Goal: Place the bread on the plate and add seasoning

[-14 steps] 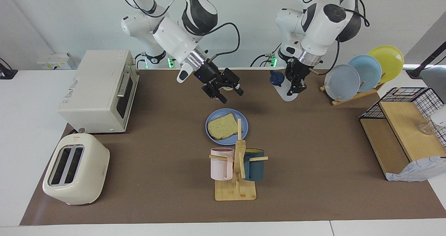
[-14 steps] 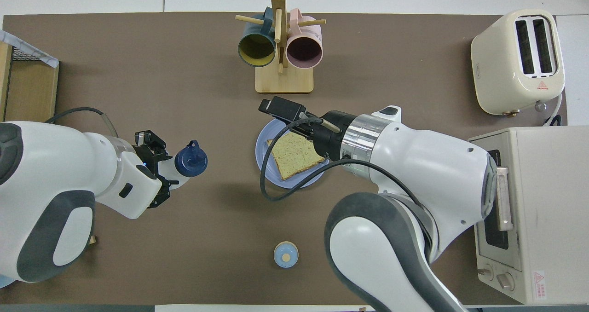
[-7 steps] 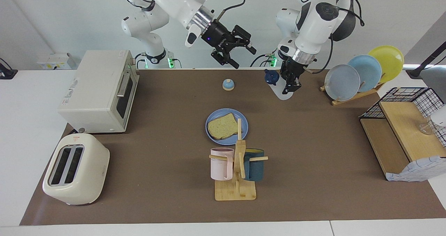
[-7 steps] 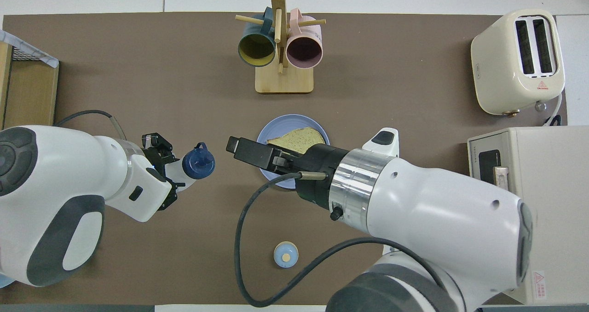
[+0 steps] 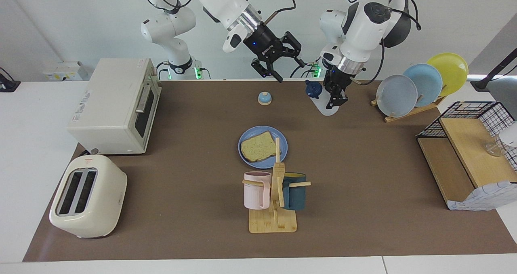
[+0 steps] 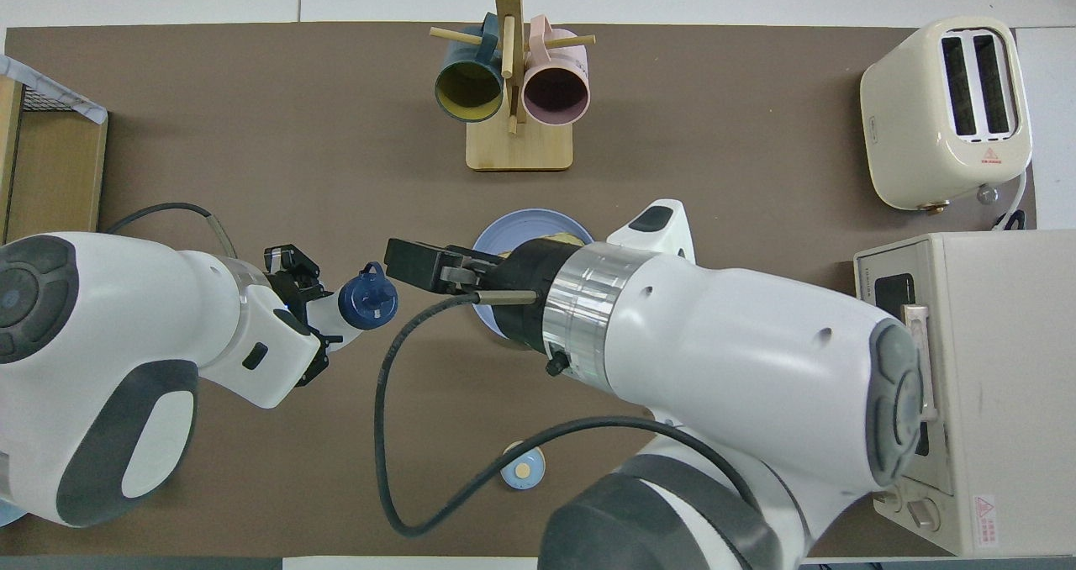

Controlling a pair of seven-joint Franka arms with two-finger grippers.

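Seasoning bottle [image 5: 326, 101] tilts in my left gripper's [image 5: 338, 97] clamp, at 1 o'clock from the toast [image 5: 257, 146] on its blue plate [image 5: 282, 144]. It could slip. My right gripper [image 5: 278, 66], fingers apart, moves overhead.

mat [image 5: 363, 209]: matt brown | mug rack [image 5: 273, 220]: pale wood | toaster [image 5: 87, 195]: glossy cream

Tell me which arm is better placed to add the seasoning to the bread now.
The left arm, probably. Its left gripper is shut on the seasoning bottle, tilted above the table. The right gripper is empty and raised. The bread lies on the plate.
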